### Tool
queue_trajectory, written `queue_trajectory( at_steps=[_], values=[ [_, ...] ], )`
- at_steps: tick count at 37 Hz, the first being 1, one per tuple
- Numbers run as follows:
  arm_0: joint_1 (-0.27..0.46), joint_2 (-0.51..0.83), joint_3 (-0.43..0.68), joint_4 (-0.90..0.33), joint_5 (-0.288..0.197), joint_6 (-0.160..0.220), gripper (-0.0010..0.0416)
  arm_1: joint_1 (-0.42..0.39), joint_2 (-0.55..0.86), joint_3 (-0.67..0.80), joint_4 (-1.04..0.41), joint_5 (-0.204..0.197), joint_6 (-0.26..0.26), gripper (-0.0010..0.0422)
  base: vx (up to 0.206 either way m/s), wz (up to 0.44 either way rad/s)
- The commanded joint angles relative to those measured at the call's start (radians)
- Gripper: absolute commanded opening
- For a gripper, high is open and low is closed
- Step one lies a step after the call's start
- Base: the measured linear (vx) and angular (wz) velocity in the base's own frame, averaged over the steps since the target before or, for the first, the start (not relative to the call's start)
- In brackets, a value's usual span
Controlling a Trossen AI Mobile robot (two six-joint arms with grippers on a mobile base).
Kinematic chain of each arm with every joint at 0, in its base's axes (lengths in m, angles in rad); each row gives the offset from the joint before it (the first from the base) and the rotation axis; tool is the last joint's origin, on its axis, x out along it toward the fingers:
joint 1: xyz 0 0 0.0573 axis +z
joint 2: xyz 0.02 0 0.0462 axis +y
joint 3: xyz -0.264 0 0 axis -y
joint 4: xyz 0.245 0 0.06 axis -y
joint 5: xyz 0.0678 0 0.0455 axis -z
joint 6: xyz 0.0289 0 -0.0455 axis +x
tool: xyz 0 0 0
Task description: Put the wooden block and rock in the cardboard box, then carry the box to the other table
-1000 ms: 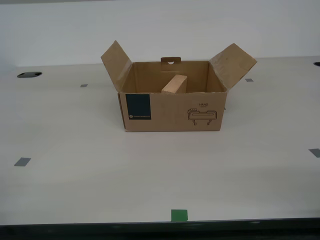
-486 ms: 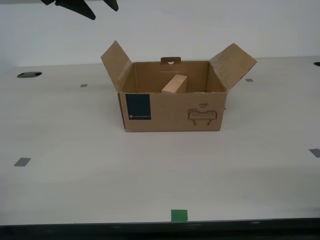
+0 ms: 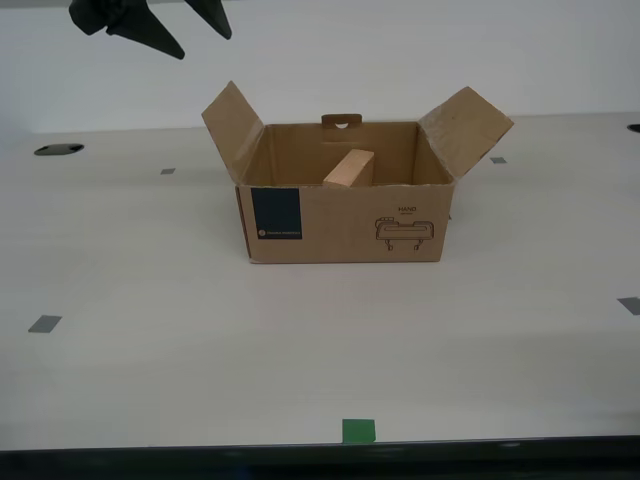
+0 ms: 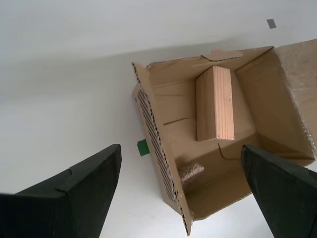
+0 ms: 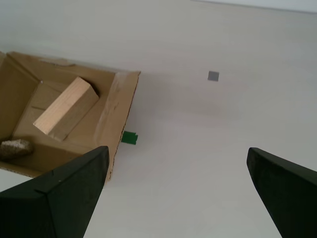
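While the exterior view shows the cardboard box (image 3: 345, 205) standing mid-bench (image 3: 320, 350) with both side flaps up, the wooden block (image 3: 350, 167) leans tilted inside it. Dark fingers (image 3: 150, 32) of one arm hang at that view's upper left, well clear of the box. Through the second wrist view, my second gripper (image 4: 181, 186) is spread wide and empty above the box, block and rock (image 4: 190, 172) below it. Through the first wrist view, my first gripper (image 5: 176, 183) is likewise wide apart and empty, over bare bench beside the box wall, near a green tape piece (image 5: 130, 138).
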Motion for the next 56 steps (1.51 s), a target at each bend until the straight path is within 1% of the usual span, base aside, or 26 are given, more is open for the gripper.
queue_trajectory(
  at_steps=[1, 6, 10, 11, 14, 15, 19, 22, 24, 25, 30, 33, 36, 37, 40, 44, 47, 52, 53, 56],
  values=[
    [0.001, 0.0, -0.03, 0.003, 0.003, 0.0, 0.0387, 0.001, 0.0, -0.008, -0.03, 0.0, -0.016, 0.0327, 0.0, 0.0],
    [0.001, 0.0, -0.069, 0.017, 0.003, 0.001, 0.0387, 0.0, 0.0, -0.022, -0.062, 0.0, -0.026, 0.0327, 0.0, 0.0],
    [0.001, 0.0, -0.107, 0.064, -0.005, 0.005, 0.0387, 0.0, 0.0, -0.032, -0.061, 0.0, -0.037, 0.0327, 0.0, 0.0],
    [0.001, 0.0, -0.117, 0.083, -0.008, 0.012, 0.0387, 0.0, 0.0, -0.035, -0.061, 0.0, -0.045, 0.0327, 0.0, 0.0],
    [0.001, 0.0, -0.147, 0.143, -0.008, 0.066, 0.0387, 0.0, 0.0, -0.05, -0.051, 0.013, -0.076, 0.0327, 0.0, 0.0],
    [0.001, 0.0, -0.155, 0.16, -0.008, 0.078, 0.0387, 0.0, 0.0, -0.058, -0.044, 0.018, -0.083, 0.0327, 0.0, 0.0],
    [0.001, 0.013, -0.168, 0.187, -0.014, 0.113, 0.0387, 0.0, 0.0, -0.089, -0.025, 0.029, -0.095, 0.0327, 0.0, 0.0],
    [0.001, 0.032, -0.163, 0.181, -0.069, 0.114, 0.0387, -0.001, 0.01, -0.109, 0.01, 0.032, -0.117, 0.0327, 0.0, 0.0],
    [0.001, 0.055, -0.157, 0.185, -0.105, 0.114, 0.0387, -0.001, 0.028, -0.11, 0.023, 0.043, -0.127, 0.0327, 0.0, 0.0],
    [0.001, 0.069, -0.156, 0.192, -0.113, 0.114, 0.0387, -0.001, 0.037, -0.11, 0.026, 0.054, -0.126, 0.0327, 0.0, 0.0],
    [0.001, 0.135, -0.146, 0.218, -0.122, 0.114, 0.0387, -0.001, 0.093, -0.11, 0.049, 0.129, -0.124, 0.0327, 0.0, 0.0],
    [0.001, 0.183, -0.134, 0.219, -0.146, 0.115, 0.0387, -0.001, 0.121, -0.11, 0.074, 0.169, -0.124, 0.0327, 0.0, 0.0],
    [0.001, 0.236, -0.111, 0.222, -0.18, 0.116, 0.0387, -0.002, 0.145, -0.11, 0.108, 0.197, -0.126, 0.0327, 0.0, 0.0],
    [0.001, 0.253, -0.102, 0.224, -0.191, 0.116, 0.0387, -0.002, 0.151, -0.11, 0.12, 0.203, -0.13, 0.0327, 0.0, 0.0],
    [0.001, 0.307, -0.07, 0.227, -0.217, 0.115, 0.0387, -0.001, 0.171, -0.11, 0.147, 0.2, -0.136, 0.0327, 0.0, 0.0],
    [0.001, 0.372, -0.027, 0.23, -0.227, 0.113, 0.0387, -0.001, 0.201, -0.1, 0.15, 0.201, -0.138, 0.0327, 0.0, 0.0],
    [0.002, 0.412, 0.001, 0.232, -0.25, 0.114, 0.0387, -0.001, 0.23, -0.088, 0.153, 0.206, -0.137, 0.0327, 0.0, 0.0],
    [0.002, 0.475, 0.032, 0.232, -0.283, 0.108, 0.0387, -0.002, 0.285, -0.06, 0.156, 0.264, -0.13, 0.0327, 0.0, 0.0],
    [0.002, 0.486, 0.037, 0.232, -0.295, 0.104, 0.0387, -0.002, 0.297, -0.052, 0.156, 0.27, -0.13, 0.0327, 0.0, 0.0],
    [0.003, 0.518, 0.043, 0.233, -0.342, 0.098, 0.0387, -0.002, 0.33, -0.027, 0.156, 0.27, -0.129, 0.0327, 0.0, 0.0]
  ],
)
